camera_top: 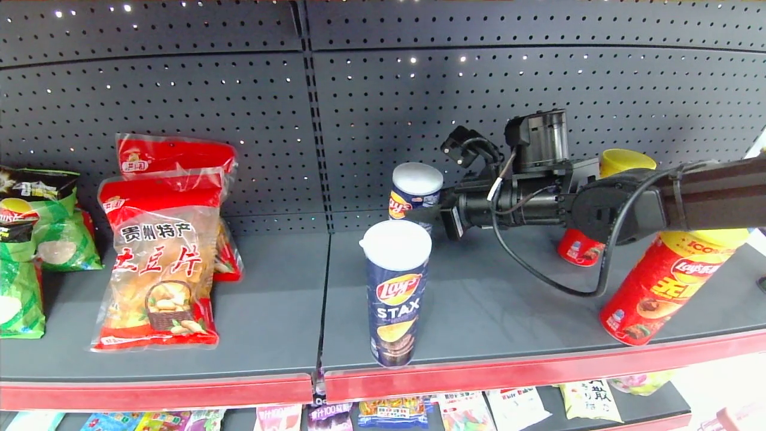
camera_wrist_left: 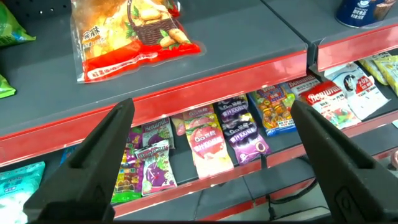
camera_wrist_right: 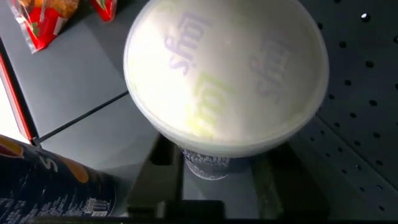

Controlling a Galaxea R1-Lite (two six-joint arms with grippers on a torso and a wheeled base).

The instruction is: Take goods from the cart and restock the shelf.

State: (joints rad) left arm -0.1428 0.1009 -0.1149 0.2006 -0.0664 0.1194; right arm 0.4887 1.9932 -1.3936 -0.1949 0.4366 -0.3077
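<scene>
Two tall blue chips cans stand on the grey shelf [camera_top: 269,311]. One blue can [camera_top: 396,293] is near the front edge. The other blue can [camera_top: 415,193] stands upright at the back by the pegboard. My right gripper [camera_top: 428,213] comes in from the right and is opening around this back can's body. From the right wrist, its white lid [camera_wrist_right: 227,74] sits above the gripper [camera_wrist_right: 214,165], with a dark finger [camera_wrist_right: 158,177] on each side. My left gripper [camera_wrist_left: 212,104] hangs open and holds nothing, in front of the shelf's red edge [camera_wrist_left: 186,93].
Red bags of potato slices [camera_top: 158,263] and green chip bags [camera_top: 27,239] lie on the shelf's left half. Red cans [camera_top: 661,287] stand at the right under my right arm. Several small snack packets [camera_wrist_left: 211,140] fill the lower shelf.
</scene>
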